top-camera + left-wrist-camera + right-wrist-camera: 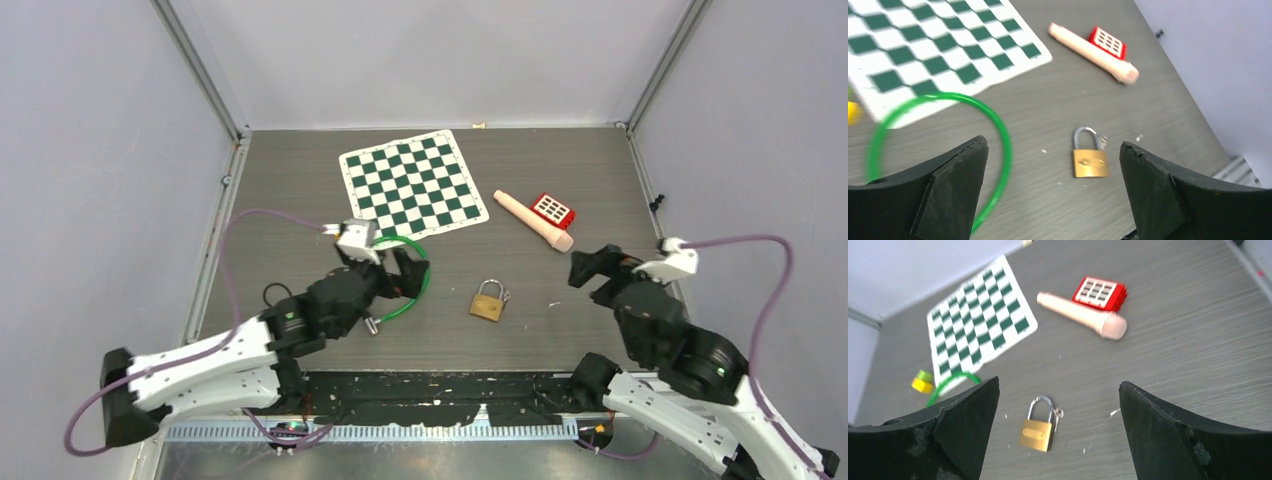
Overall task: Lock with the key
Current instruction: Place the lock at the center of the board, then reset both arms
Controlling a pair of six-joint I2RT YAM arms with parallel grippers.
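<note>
A grey wood-grain table [300, 180] fills a white-walled enclosure. The left gripper [408, 272] and right gripper [586, 268] both have their jaws spread wide and hold nothing. Between them lies the brass padlock with a steel shackle [488, 303], its shackle pointing far. The small silver key [1058, 413] lies just beside its right side. Neither arm looks clearly nearer.

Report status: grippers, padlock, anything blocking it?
Both open, empty: left gripper, right gripper. On table: padlock, flat, key beside it. Nearby green ring, by left gripper, clear of padlock.
</note>
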